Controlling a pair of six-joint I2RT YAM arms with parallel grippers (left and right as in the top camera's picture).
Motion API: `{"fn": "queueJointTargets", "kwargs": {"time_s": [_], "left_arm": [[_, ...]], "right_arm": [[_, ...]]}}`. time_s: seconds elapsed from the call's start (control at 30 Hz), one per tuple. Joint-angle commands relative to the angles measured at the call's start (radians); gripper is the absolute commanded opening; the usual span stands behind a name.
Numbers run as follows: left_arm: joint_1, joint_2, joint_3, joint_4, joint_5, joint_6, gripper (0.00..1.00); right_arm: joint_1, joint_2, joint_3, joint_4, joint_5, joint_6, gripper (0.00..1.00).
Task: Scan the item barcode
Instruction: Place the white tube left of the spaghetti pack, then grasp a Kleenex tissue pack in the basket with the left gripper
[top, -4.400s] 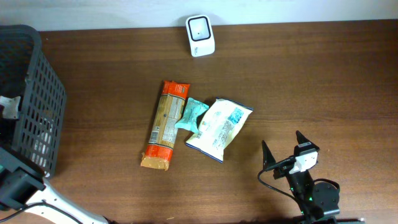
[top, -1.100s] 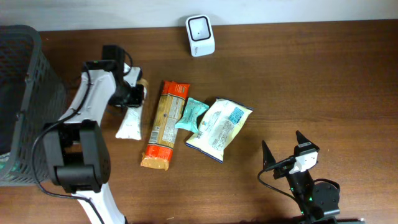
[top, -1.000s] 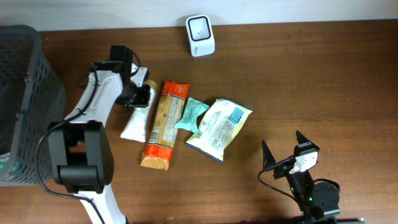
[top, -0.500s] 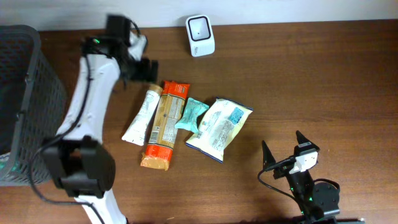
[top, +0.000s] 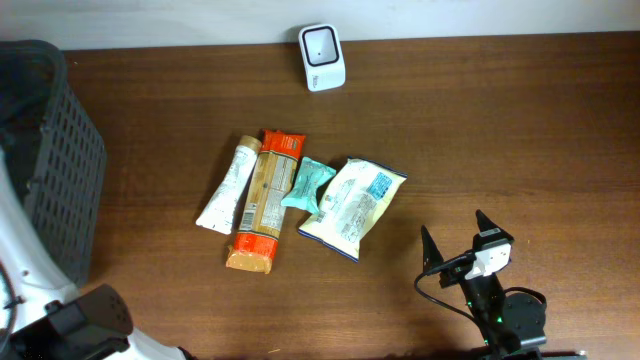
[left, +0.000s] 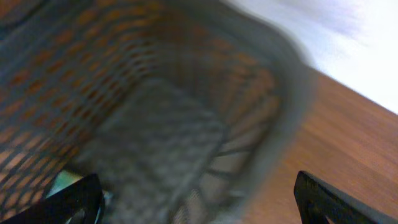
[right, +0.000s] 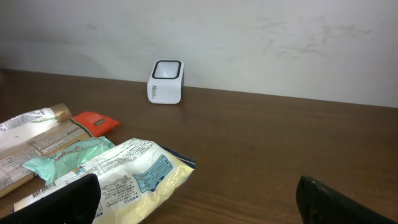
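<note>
Four items lie mid-table: a white tube, a long orange-and-tan package, a teal packet and a white-and-yellow bag. The white barcode scanner stands at the table's back edge. My right gripper rests open near the front right, facing the bag and the scanner. In the blurred left wrist view my left gripper hangs open and empty over the grey basket. Only the left arm's blurred forearm and elbow show overhead.
The dark mesh basket stands at the table's left edge. A pale wall runs behind the scanner. Bare brown tabletop stretches right of the items.
My left gripper opened and left the white tube lying beside the orange package. The arm then swung away left, over the basket. The right arm has not moved.
</note>
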Motion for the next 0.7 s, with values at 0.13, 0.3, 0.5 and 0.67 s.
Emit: {"fn": "queueJointTargets", "kwargs": {"time_s": [0.13,0.3,0.5,0.67], "left_arm": [[0.204,0.0,-0.002,-0.027,-0.02,-0.032,0.93],[0.251,0.077,-0.016,-0.047,-0.033,-0.032,0.85],[0.281,0.165,-0.086,-0.055,-0.094,-0.033,0.67],[0.295,0.196,-0.249,0.005,-0.122,-0.04,0.67]], "right_arm": [[-0.008,-0.005,-0.005,-0.004,0.005,0.003,0.99],[-0.008,-0.005,-0.005,-0.004,0.005,0.003,0.99],[-0.008,-0.005,-0.005,-0.004,0.005,0.003,0.99],[-0.008,-0.005,-0.005,-0.004,0.005,0.003,0.99]]}}
